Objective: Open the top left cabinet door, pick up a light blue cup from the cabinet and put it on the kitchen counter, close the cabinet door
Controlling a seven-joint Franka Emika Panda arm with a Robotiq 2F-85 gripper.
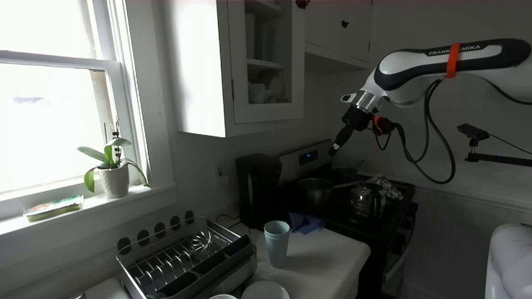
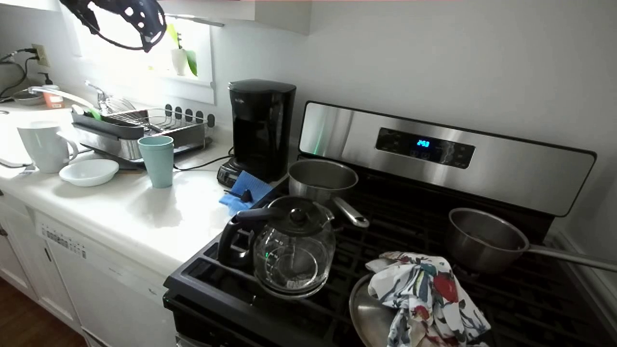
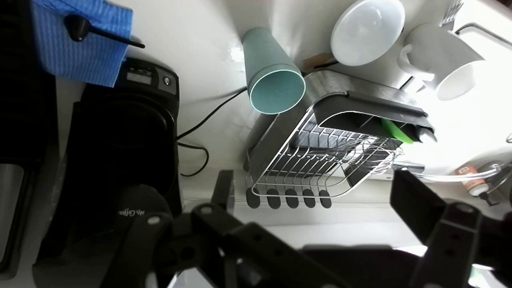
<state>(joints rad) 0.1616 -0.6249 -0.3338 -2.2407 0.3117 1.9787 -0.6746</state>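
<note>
One cabinet door (image 1: pixel 268 52), white-framed, glass-paned, dimly lit, closed

This is a kitchen: a range (image 2: pixel 349 140) bears saucepans (image 2: pixel 482 250); a coffee maker (image 2: pixel 262 120) and dish rack (image 2: pixel 110 143) stand on the counter (image 2: pixel 118 209), a dishwasher (image 2: pixel 111 284) below.

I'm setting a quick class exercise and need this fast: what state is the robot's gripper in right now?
Gripper: open, jaws wide apart, holding nothing.

Carafe (image 2: pixel 294 260) on stove (image 2: pixel 405 241); apparently whisk (image 3: pixel 382 158) in rack (image 3: pixel 276 140).
</note>
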